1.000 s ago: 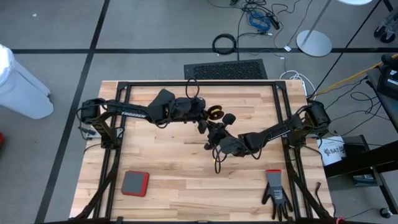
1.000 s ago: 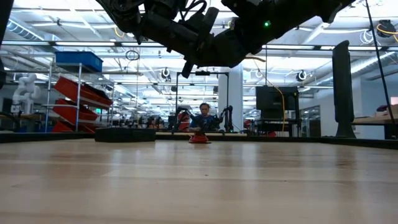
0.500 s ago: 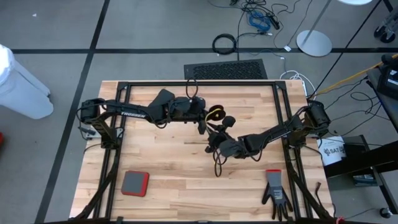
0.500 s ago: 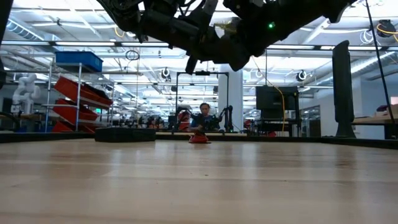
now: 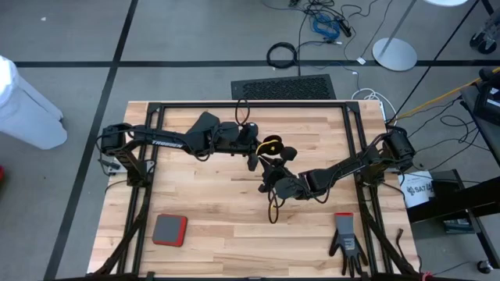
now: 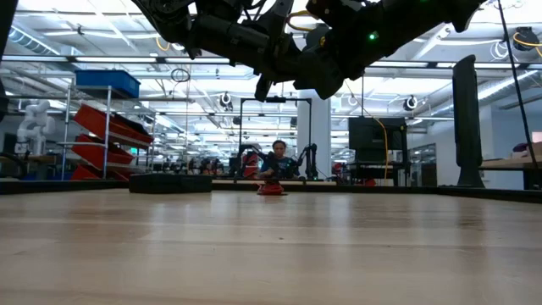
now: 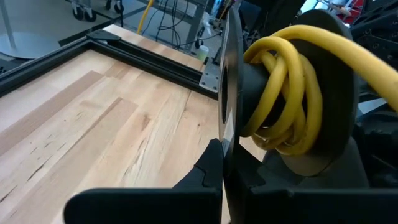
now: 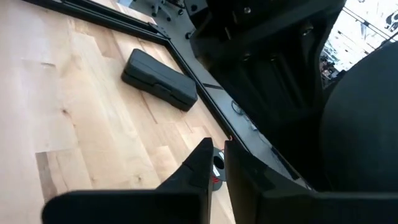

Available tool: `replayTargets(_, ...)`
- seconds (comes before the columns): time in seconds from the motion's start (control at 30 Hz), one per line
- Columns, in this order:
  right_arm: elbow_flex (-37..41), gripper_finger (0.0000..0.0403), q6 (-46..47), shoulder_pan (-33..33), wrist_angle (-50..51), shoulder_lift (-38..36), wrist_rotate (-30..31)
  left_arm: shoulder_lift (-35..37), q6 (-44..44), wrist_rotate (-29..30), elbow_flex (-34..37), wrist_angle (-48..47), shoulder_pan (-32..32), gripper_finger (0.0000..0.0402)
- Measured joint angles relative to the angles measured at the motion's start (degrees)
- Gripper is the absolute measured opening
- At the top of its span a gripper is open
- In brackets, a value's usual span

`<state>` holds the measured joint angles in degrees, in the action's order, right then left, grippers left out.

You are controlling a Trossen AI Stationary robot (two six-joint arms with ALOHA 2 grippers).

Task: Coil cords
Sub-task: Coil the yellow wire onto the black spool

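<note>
Left wrist view: a yellow cord is wound in several loops around the hub of a small black reel, which stands on edge with its axle running across, between the left gripper's fingers. Those fingers are closed tight on the reel's thin rim. One strand of the cord leaves the coil and runs off past the frame's edge, so I judge the winding well along but not finished. In the high view the reel hangs above the middle of the wooden table, toward its far side, at the tip of the left gripper. The right gripper is just beside it, nearly closed; what it pinches I cannot tell. A loose dark loop of the right arm's own cable hangs in the air at its wrist, with a bit of yellow cord showing by it. That yellow bit may be part of the rest of the cord. No second cord can be made out. A grey and red pad and a black glove lie near the front edge, well apart from the reel.
</note>
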<state>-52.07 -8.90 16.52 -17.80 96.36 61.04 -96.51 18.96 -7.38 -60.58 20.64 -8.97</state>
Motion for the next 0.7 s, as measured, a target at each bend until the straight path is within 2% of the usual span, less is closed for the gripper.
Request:
replayTargets(0.37, 0.0, 0.0023, 7.4, -1.0, 4.1, 0.0, -5.0, 0.0, -1.8, 0.0, 0.0, -0.2, 0.1, 0.0000)
replayTargets(0.7, -0.1, 0.0022, 15.5, -5.7, 8.6, -0.1, -13.4, -0.2, -6.8, 2.5, 0.2, -2.5, 0.2, 0.0002)
